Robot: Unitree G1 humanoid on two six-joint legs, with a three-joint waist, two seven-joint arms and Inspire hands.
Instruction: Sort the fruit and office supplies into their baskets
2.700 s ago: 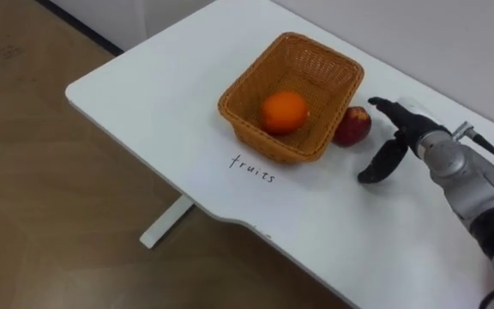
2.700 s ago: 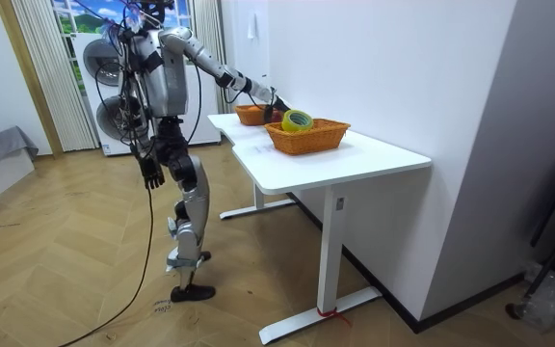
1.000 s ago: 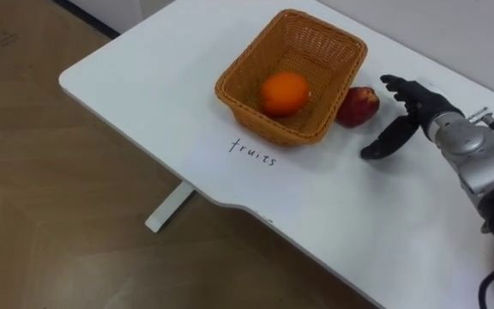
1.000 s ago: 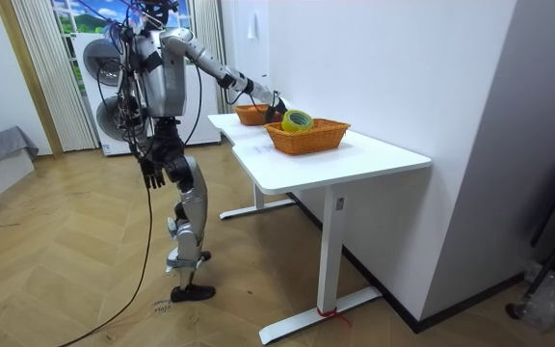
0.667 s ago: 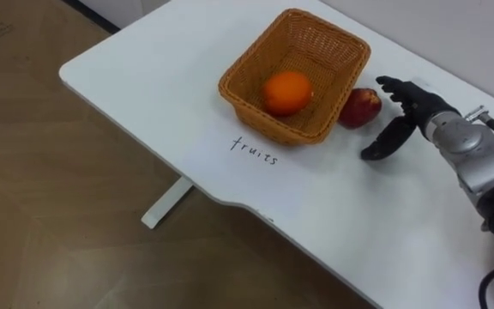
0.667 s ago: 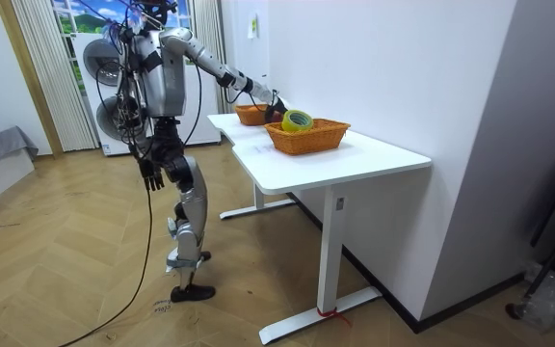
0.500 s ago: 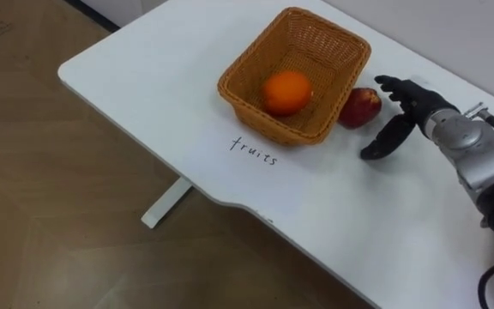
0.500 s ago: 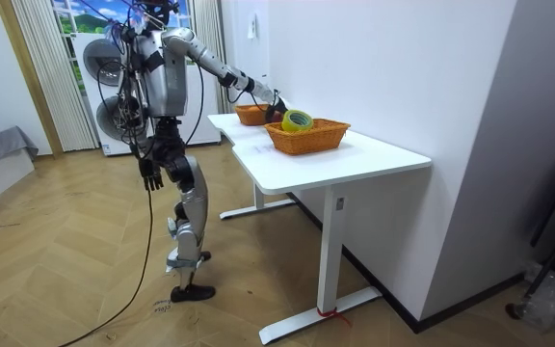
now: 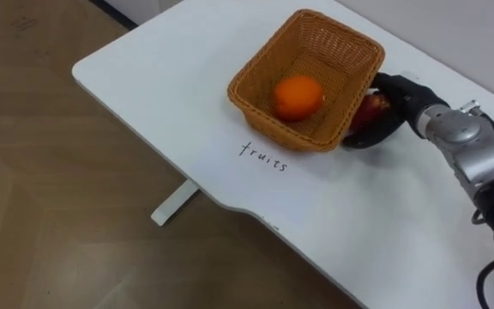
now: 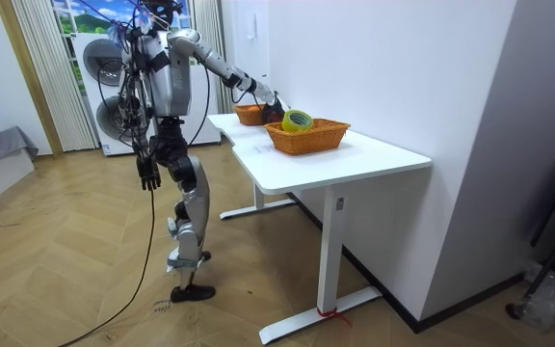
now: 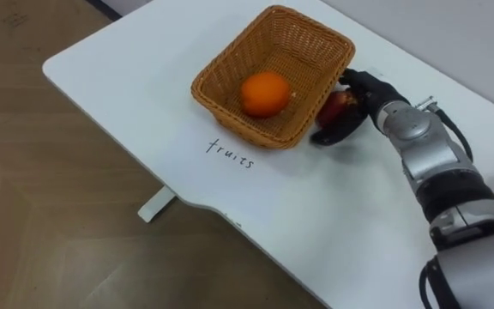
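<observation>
Left eye view: the right hand (image 9: 399,99) is open round the apple (image 9: 371,108), just beside the basket (image 9: 268,60) — whose rim lies to the hand's left, so the lift likely goes that way.

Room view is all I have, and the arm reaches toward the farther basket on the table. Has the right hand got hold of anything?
Observer: Not yet. In the left eye view the right hand has its fingers and thumb open round a red apple.
Operator: Is that apple inside the fruit basket?
Observer: No. It is outside the basket, close against its right-hand wall and low down by the white table. I cannot tell whether it is lifted clear.
Operator: Anything in the basket?
Observer: One orange, lying near the middle of it.
</observation>
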